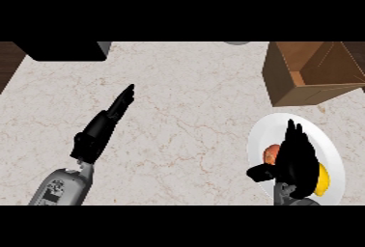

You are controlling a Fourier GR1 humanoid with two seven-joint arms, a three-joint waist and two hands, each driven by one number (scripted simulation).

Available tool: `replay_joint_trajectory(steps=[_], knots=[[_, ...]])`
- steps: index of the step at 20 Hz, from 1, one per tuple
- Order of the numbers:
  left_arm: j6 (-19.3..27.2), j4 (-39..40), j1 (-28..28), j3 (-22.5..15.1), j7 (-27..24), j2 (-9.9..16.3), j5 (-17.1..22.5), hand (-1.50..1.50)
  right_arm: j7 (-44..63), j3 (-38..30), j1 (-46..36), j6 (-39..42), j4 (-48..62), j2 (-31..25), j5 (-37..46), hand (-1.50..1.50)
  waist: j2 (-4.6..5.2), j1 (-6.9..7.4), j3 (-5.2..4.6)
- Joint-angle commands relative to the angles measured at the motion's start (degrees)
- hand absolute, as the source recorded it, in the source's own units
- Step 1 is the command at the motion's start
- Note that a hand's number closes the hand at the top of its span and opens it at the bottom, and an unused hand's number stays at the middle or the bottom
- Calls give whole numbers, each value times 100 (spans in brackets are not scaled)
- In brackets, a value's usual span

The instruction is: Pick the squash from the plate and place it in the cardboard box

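- Desk [185,87]: pale marbled top fills the view; a dark block sits at its upper left edge, too cropped to identify.
- Cardboard box [314,72]: brown, open at the top, at the upper right. Interior looks bare as far as it shows. Well apart from the left arm; near the plate, just above it in view.
- Plate [260,128]: white, round, lower right, directly below the box.
- Left robot hand [114,113]: left of centre over bare desk, fingers straight and released, pointing up and right. Holds nothing; reads as resting.
- Right robot hand [296,154]: over the plate, fingers extended, thumb out to the left. It hides most of the plate's contents. Cannot tell whether it touches anything; it looks not yet closed.
- Squash [324,178]: yellow, on the plate's right side, partly under the right robot hand.
- Reddish-orange item [272,153]: also on the plate, left of the palm; identity unclear.
- Progress (judgement): early. Squash not grasped, not lifted. Left to do: close on it, lift, carry up to the box, release.
- Writing: no readable text; a small panel on the left forearm shows marks too small to read.
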Motion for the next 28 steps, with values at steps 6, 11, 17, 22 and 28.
replay_joint_trajectory(steps=[6,11,17,22,28], knots=[[-280,-165,187,240,80,-121,-162,0,526,111,-32,37,349,27,-354,-150,-1,9,1],[-450,365,-451,477,156,-353,-204,0,145,-56,-165,-470,1130,26,-437,-150,8,-7,2],[-353,-343,306,333,297,-492,-560,0,357,-39,-401,-480,1363,26,-391,-150,2,25,2],[-350,185,197,349,-211,-720,-738,0,-58,-411,-62,-387,1390,19,-225,-150,5,-8,1],[-597,115,37,616,-40,-581,-629,0,-585,-587,-42,-717,1959,-13,-355,150,5,3,2]])
